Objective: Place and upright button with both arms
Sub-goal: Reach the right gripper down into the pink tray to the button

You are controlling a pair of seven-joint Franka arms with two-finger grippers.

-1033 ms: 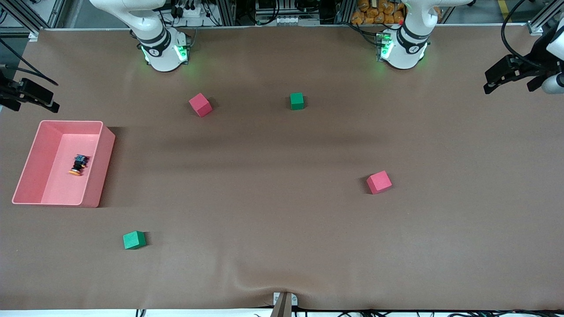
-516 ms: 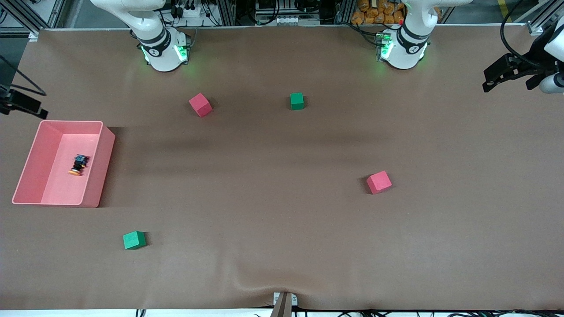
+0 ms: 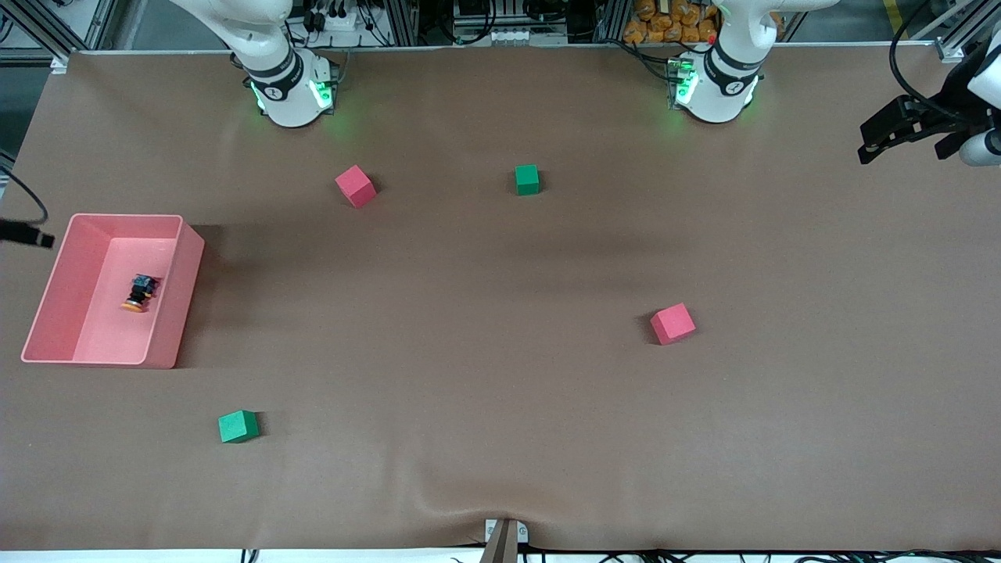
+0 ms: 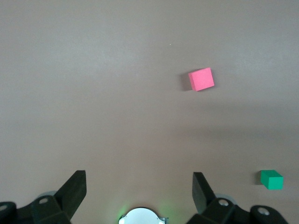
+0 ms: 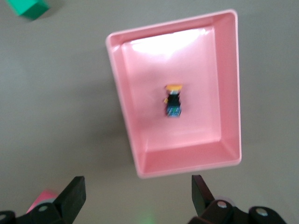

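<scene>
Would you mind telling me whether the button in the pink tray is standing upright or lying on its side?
Lying on its side: the button shows its cap and body lengthwise on the tray floor.

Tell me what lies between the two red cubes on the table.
In the front view, nothing stands between the red cube nearer the bases and the red cube nearer the camera: only bare brown table. The green cube sits off that line.

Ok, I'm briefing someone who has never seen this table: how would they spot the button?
Find the pink tray at the right arm's end of the table. The button lies on its side inside, alone. It has an orange cap on a black body, and is narrower than the cubes outside the tray.
</scene>
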